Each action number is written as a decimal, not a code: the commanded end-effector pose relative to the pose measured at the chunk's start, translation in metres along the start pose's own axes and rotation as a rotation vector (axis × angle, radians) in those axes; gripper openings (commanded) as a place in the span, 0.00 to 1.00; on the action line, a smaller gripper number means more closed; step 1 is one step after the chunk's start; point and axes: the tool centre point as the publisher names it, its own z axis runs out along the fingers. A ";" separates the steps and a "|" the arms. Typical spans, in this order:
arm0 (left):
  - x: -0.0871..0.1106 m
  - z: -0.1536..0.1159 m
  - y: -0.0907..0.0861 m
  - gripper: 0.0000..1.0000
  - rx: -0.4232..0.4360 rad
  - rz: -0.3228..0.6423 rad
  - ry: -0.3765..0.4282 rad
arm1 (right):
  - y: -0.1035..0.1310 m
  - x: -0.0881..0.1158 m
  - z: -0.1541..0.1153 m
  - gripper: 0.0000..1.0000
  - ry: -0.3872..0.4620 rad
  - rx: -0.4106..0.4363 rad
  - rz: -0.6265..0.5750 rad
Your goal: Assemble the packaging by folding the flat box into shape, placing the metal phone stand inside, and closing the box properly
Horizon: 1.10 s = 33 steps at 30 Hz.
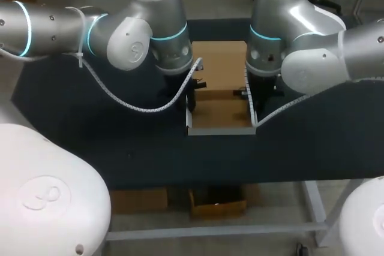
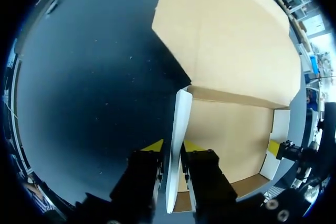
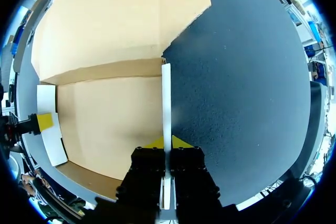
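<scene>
Box [image 1: 219, 97]: lies at the middle of the dark table [image 1: 90, 136], between the two arms, only partly formed. The floor panel is flat. The lid panel [image 1: 219, 58] lies flat on the far side.

Left gripper [image 2: 174, 146]: fingers part open around the left side wall [image 2: 181, 124], one finger on each side. The wall stands upright on its fold.

Right gripper [image 3: 167, 142]: fingers pressed together on the right side wall [image 3: 166, 98], which is also upright and seen edge-on.

Why done this way (judgement): pinching both walls at once will keep them vertical and stop them springing back flat. That will give the tray its shape before the near and far panels are dealt with. The mirrored grips will also keep the box from sliding.

Hidden or unclear:
- Phone stand: not seen in any view. Its place cannot be told.
- Head view: the arm bodies partly cover both grippers and the side walls. The state of the fingers is read from the wrist views only.
- A pale strip runs along the near edge of the box. I cannot tell whether it is a raised front wall or a flat flap.
- Each wrist view shows only a yellow tip of the other gripper at the opposite wall.
- The lid's far edge is cut off by the arms.
</scene>
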 end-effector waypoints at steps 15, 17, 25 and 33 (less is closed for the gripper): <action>-0.007 0.007 -0.003 0.18 -0.011 -0.011 -0.126 | 0.000 -0.001 0.000 0.00 -0.002 0.001 0.000; -0.009 0.008 -0.002 0.18 -0.013 -0.012 -0.123 | 0.000 -0.001 0.000 0.00 -0.002 0.001 0.000; -0.013 0.011 0.000 0.16 -0.020 -0.016 -0.098 | 0.000 -0.001 0.000 0.00 -0.002 0.001 0.000; -0.017 0.010 0.001 0.00 -0.016 -0.018 -0.095 | 0.000 -0.001 0.000 0.00 -0.002 0.001 0.000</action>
